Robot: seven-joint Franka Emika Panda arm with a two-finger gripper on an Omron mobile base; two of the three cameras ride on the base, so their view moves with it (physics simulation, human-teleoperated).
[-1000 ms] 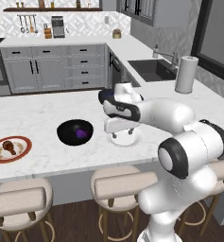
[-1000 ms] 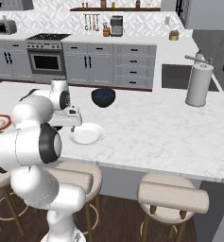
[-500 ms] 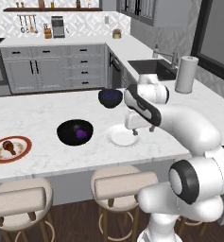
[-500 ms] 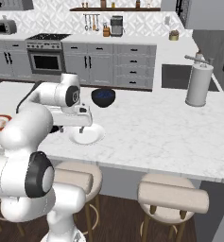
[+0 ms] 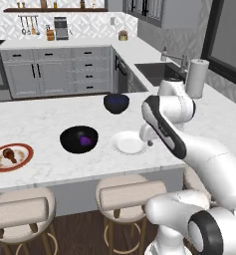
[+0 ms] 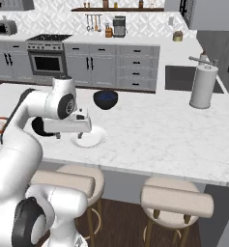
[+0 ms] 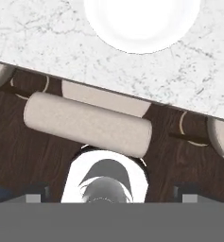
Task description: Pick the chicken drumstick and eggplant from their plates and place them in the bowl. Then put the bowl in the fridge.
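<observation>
Eggplant in bowl, drumstick on its plate
Eggplant (image 5: 84,141) lies in black bowl (image 5: 78,139); drumstick (image 5: 9,155) on red-rimmed plate (image 5: 10,157); white plate (image 5: 128,143) bare; jaws wide, holding nothing.

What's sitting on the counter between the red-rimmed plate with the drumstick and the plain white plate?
The black bowl, with the purple eggplant already inside it, as the left base view shows.

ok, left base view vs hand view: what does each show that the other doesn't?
Left base view: the black bowl with the eggplant inside, the chicken drumstick on the red-rimmed plate, and a dark blue bowl. Hand view: dark wood floor seen straight down past the counter edge. Both: the white plate, marble counter, stools.
</observation>
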